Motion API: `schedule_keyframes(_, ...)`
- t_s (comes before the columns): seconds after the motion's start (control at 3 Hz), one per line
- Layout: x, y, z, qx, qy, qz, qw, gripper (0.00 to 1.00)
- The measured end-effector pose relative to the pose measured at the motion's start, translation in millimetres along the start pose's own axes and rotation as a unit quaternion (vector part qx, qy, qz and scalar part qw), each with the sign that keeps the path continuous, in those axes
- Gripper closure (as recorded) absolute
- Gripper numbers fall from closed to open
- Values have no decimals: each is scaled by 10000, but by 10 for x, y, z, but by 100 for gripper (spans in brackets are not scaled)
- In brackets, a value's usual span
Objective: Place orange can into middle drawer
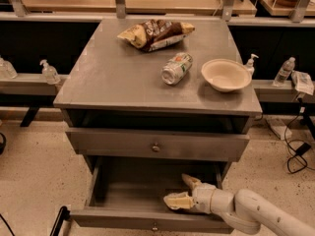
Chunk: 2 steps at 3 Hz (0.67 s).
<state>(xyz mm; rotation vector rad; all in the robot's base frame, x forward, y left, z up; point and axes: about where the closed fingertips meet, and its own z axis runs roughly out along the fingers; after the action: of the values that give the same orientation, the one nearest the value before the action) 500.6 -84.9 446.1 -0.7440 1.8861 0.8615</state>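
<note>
The white arm [261, 215] reaches in from the lower right, lying nearly level and pointing leftward. Its rounded wrist [211, 199] ends in the gripper [175, 189], low down and a little right of centre. The two tan fingers [177, 201] are spread apart, one angled upward, the other pointing left.
</note>
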Motion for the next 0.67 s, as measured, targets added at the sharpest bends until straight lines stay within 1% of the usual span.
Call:
schedule_keyframes(0.33,-24,21,-1,-112,-159,-41,9998,0)
schedule_keyframes(0.67,-61,24,-66,-140,-403,-35,9991,0)
